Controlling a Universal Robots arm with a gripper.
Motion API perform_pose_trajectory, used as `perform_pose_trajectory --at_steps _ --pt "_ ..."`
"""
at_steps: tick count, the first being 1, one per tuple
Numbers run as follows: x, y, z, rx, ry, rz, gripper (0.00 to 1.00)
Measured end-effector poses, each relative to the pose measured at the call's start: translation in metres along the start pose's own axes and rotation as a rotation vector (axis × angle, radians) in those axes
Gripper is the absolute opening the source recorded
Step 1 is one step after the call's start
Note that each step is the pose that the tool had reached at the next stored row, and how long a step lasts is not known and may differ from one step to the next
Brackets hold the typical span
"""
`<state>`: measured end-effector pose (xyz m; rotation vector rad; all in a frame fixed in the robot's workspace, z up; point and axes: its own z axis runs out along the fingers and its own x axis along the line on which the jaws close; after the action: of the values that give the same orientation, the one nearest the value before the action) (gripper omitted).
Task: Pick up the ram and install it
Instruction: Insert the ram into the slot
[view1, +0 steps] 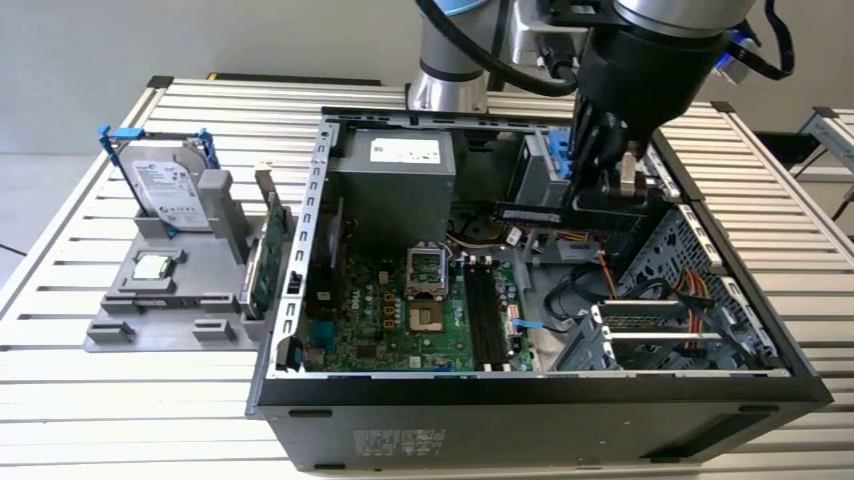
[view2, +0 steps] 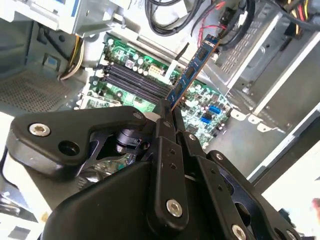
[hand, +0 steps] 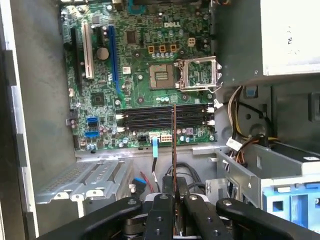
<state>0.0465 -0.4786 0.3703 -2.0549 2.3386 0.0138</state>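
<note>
My gripper (view1: 617, 192) hangs over the open computer case (view1: 534, 385), shut on the ram (view1: 529, 213), which sticks out from the fingers above the motherboard. In the second wrist view the ram (view2: 192, 70) is a long, thin board with dark chips, clamped near its middle by the gripper (view2: 167, 112). The first wrist view shows the ram (hand: 174, 145) edge-on, running from the gripper (hand: 174, 192) toward the black memory slots (hand: 165, 117). It is held above the slots (view1: 483, 320), apart from them.
On the exterior view's left, a grey fixture (view1: 147, 300) holds a silver hard drive with blue clips (view1: 174, 185) and a green expansion card (view1: 274, 250). Inside the case are the power supply (view1: 394, 170), CPU socket (view1: 424, 275), drive cage (view1: 667, 320) and loose cables (hand: 240, 130).
</note>
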Motion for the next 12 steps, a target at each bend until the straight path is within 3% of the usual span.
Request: perform_pose_trajectory --at_steps 12 --pt "0.0 0.0 0.0008 0.0059 0.0026 0.217 0.0"
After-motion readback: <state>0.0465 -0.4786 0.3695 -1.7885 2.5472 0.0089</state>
